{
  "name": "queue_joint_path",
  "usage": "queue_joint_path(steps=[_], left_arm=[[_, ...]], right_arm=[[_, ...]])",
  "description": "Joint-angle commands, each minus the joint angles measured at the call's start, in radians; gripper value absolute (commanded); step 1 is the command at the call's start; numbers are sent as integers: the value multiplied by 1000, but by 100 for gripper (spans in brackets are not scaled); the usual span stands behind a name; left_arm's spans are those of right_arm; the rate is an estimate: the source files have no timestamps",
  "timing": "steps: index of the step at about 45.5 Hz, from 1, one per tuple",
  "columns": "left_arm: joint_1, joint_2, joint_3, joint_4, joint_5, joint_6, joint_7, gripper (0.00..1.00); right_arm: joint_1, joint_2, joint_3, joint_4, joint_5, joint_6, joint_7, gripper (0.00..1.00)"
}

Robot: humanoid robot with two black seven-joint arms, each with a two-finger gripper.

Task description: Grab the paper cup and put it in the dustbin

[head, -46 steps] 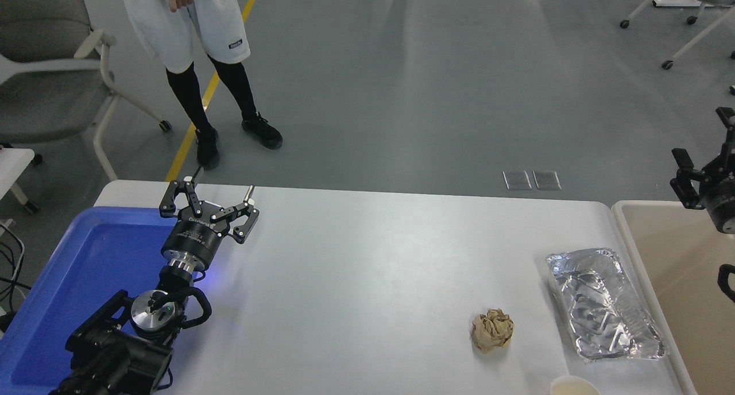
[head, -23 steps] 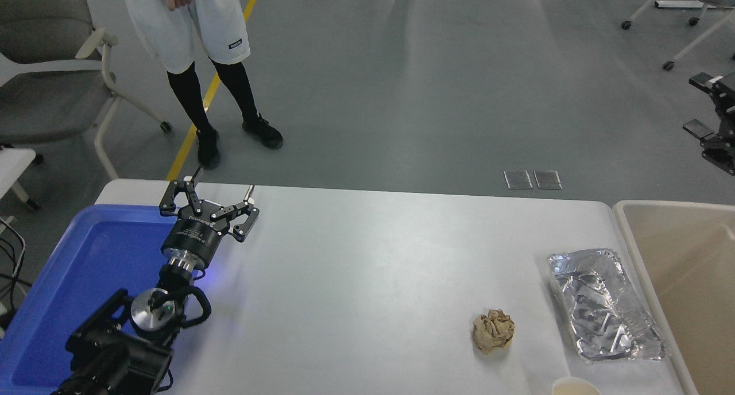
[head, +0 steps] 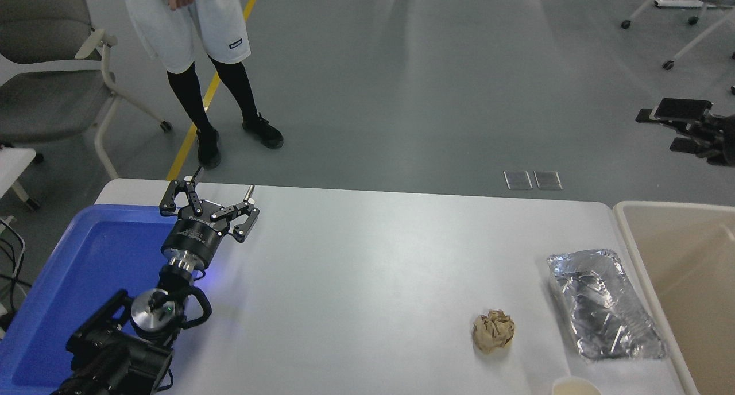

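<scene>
The paper cup [head: 576, 386] stands at the table's near right edge; only its off-white rim and cream inside show at the picture's bottom. The beige dustbin [head: 626, 223] stands against the table's right end, cut off by the right edge. My right gripper [head: 659, 131] is raised at the right edge of the view, above the bin's far end and far from the cup. Its fingers point left, open and empty. My left gripper [head: 219, 185] is parked open at the lower left, beside the blue tub.
A crumpled tan paper ball [head: 493, 330] lies left of the cup. A shiny foil tray [head: 603, 306] lies between the ball and the bin. A blue plastic tub [head: 86, 268] sits at the left. A person [head: 189, 33] stands beyond the table's far left.
My right gripper has moved a little at about the same height at the right edge and turned its fingers to point left. The left arm has not moved.
</scene>
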Motion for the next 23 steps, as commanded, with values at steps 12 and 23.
queue_joint_path(steps=[12, 23], left_arm=[[0, 0, 0, 0, 0, 0, 0, 99], [0, 0, 0, 0, 0, 0, 0, 99]], right_arm=[[370, 209, -287, 362, -50, 125, 1, 100], [451, 307, -291, 442, -139, 131, 1, 100]])
